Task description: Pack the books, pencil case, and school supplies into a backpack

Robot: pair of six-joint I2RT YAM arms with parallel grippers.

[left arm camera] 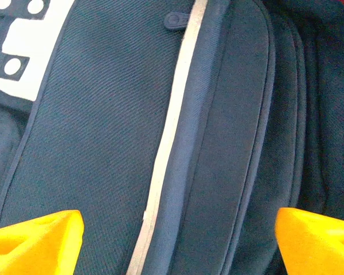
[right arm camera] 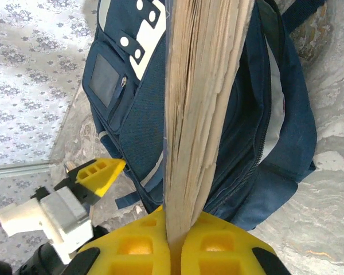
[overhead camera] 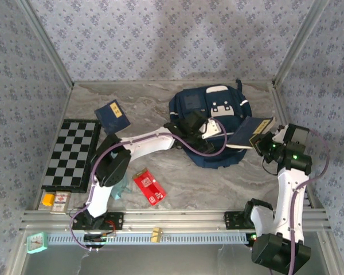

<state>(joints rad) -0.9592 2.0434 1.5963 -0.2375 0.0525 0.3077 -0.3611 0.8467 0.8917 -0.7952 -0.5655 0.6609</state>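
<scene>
One thin, stiff navy book (overhead camera: pixel 249 130), pinched at one edge by your right gripper (right arm camera: pixel 173 229), sits right of centre at the mouth of the floppy backpack (overhead camera: pixel 189 106), while your left gripper (left arm camera: pixel 178 238) gapes over it.

Pose: left arm (overhead camera: pixel 143 143) reaches forward, left gripper (left arm camera: pixel 178 243) spread wide (yellow tips far apart); right arm (overhead camera: pixel 289 183) reared upright, right gripper (right arm camera: pixel 175 232) pinches book (right arm camera: pixel 200 86).

2 navy books (overhead camera: pixel 113 116) (overhead camera: pixel 249 130), 1 backpack (overhead camera: pixel 190 106), 1 red packet (overhead camera: pixel 149 187), 1 checkerboard (overhead camera: pixel 71 154), 2 arms (overhead camera: pixel 146 142) (overhead camera: pixel 289 186)
</scene>
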